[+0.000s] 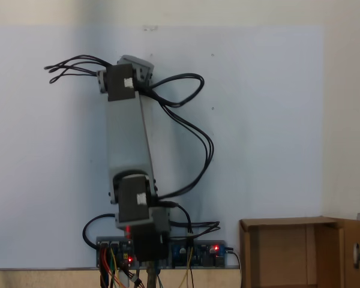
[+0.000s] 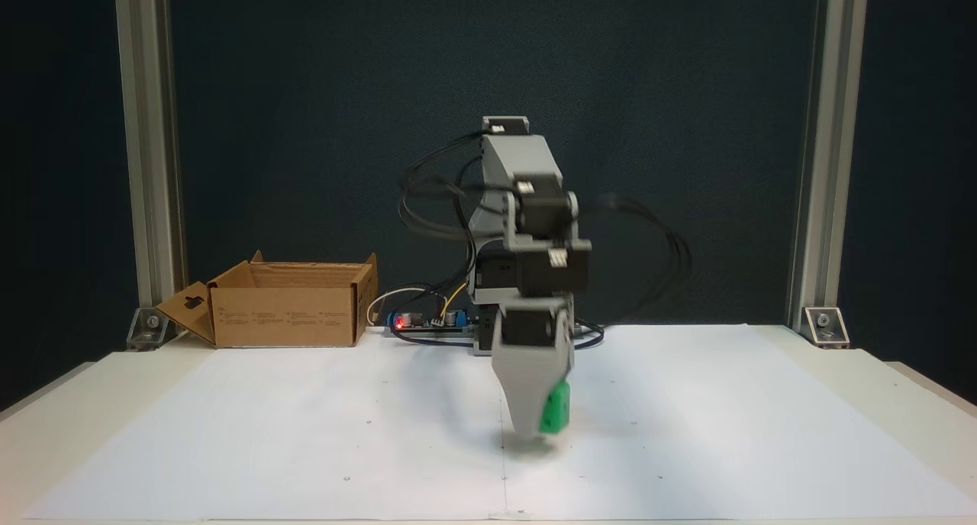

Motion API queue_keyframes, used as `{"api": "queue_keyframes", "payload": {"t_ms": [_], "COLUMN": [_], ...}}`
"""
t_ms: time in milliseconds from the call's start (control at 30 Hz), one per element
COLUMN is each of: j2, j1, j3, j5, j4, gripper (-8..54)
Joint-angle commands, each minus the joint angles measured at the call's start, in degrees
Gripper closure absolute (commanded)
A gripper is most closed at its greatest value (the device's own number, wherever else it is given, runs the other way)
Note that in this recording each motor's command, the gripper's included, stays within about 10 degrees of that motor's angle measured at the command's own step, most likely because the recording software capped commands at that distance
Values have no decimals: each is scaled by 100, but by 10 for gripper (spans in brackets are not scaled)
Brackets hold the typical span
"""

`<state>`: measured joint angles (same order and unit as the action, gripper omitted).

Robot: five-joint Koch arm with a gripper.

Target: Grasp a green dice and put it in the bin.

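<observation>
Holding the green dice [image 2: 555, 410] w/ the jaws closed on it, the gripper [image 2: 543, 422] hangs just above the white surface [image 2: 687, 433], near the front-centre in a fixed view. Blur there, so whether the dice is fully clear of the paper is prob. yes, not certain. Step in hand: lift and carry. Next move calls for raising the arm, swinging toward the box [image 2: 286, 311] at the far left by the electronics [image 2: 427, 320], then letting go over the opening.
</observation>
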<state>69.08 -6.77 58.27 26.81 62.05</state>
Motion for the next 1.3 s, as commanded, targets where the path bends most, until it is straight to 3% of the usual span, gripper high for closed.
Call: {"api": "queue_keyframes", "payload": {"t_ms": [0, 467, 1267], "j2": [554, 2971, 2988], "j1": [141, 457, 984], "j3": [-79, -79, -79], "j5": [334, 334, 325], "j4": [272, 879, 624], "gripper": [341, 341, 341]}}
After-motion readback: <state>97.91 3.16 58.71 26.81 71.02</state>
